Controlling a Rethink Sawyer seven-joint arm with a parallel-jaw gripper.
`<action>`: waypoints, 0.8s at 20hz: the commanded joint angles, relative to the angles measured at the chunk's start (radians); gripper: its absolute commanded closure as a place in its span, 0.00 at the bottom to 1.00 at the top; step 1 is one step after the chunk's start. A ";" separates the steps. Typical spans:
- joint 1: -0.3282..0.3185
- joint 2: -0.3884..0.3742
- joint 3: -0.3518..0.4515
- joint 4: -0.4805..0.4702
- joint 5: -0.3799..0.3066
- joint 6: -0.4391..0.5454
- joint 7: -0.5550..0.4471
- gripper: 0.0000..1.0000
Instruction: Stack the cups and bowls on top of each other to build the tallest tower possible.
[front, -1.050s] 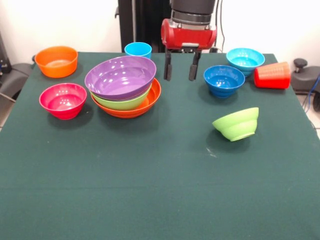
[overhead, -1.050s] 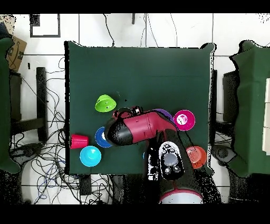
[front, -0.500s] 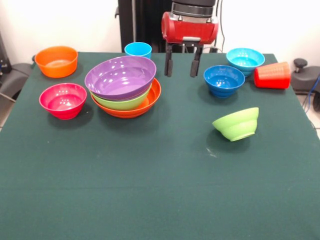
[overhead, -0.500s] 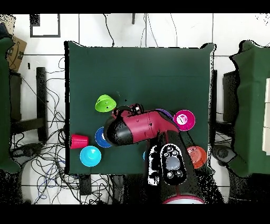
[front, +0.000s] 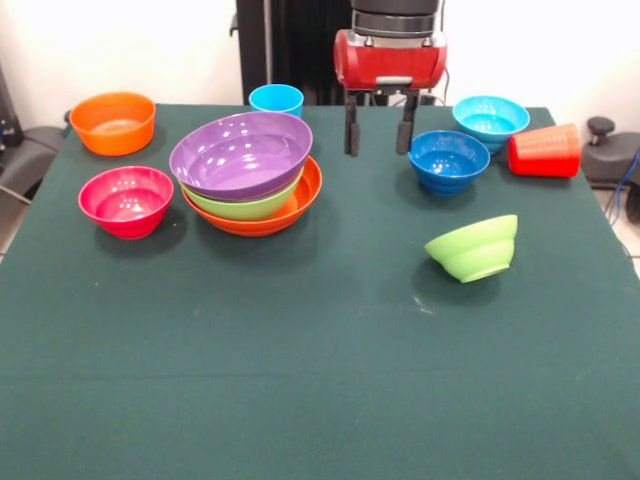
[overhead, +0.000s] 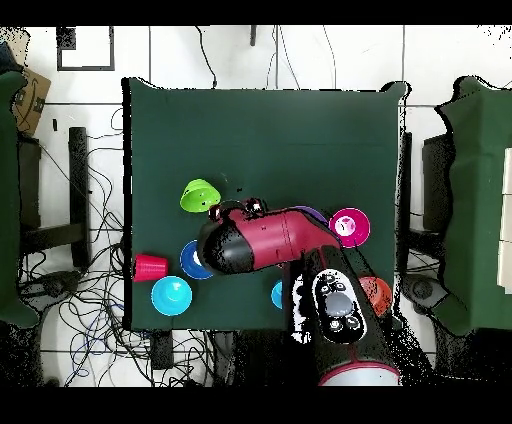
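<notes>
On the green table (front: 300, 380), nearest the camera: bare cloth, nothing standing on it.
Small lime green bowl (front: 473, 248): stood alone right of centre, tipped on its side wall, its mouth turned up and to the left; nothing in it.
Magenta-red bowl (front: 126, 200): upright and hollow at the left, just beside the tower but apart from it.
Tower (front: 249, 170): left of centre, three wide bowls nested upright, the large orange bowl (front: 300, 205) at the bottom, the large lime green bowl (front: 250, 207) in it, and the large purple bowl (front: 240, 153) on top with nothing in it.
Dark blue bowl (front: 448, 160): upright, nothing inside, right of the gripper and close to its right-hand finger.
Gripper (front: 378, 125): hung from the red wrist (front: 390, 58) between the tower and the dark blue bowl, pointing straight down, its two black fingers (front: 351, 127) spread apart and holding nothing, tips above the cloth.
Arm in the overhead view: the red arm (overhead: 265, 240) lay across the table's robot-side half, covering most of the tower.
Red cup (front: 545, 151): lay on its side at the right edge, long axis left to right, wide end toward the right.
Light blue bowl (front: 490, 120): upright, unfilled, behind the dark blue one.
Small orange bowl (front: 113, 122): upright at the far left corner, hollow.
Light blue cup (front: 276, 100): upright at the far edge, behind the tower.
</notes>
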 joint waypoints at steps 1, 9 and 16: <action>-0.018 0.051 0.126 0.065 0.030 0.101 -0.007 0.00; -0.010 0.053 0.140 0.076 0.028 0.102 0.011 0.00; 0.014 0.076 0.134 0.069 0.023 0.090 0.033 0.00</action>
